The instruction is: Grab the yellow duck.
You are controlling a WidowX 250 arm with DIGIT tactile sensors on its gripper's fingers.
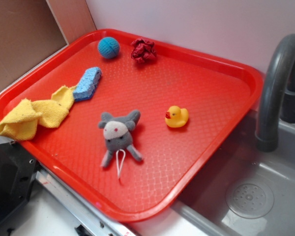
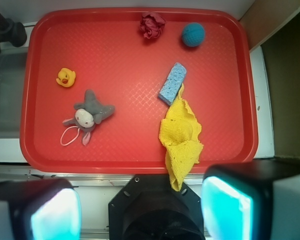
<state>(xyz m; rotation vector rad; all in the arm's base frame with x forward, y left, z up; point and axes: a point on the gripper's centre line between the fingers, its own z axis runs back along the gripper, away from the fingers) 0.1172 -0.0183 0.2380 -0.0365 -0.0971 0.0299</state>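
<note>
From my wide-open gripper (image 2: 140, 207), high over the tray's (image 2: 135, 160) near edge, the duck (image 2: 65, 77) sits far left; mouse (image 2: 88, 114) just nearer.

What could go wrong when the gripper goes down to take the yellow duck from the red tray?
1. The yellow duck looks small and glossy, so it may slip out when the fingers close.
2. The grey plush mouse lies near it but apart; a descent a little off could catch the mouse or its white loop.
3. The open gripper is above the tray's near edge, far from the duck, so aiming must be corrected.
</note>
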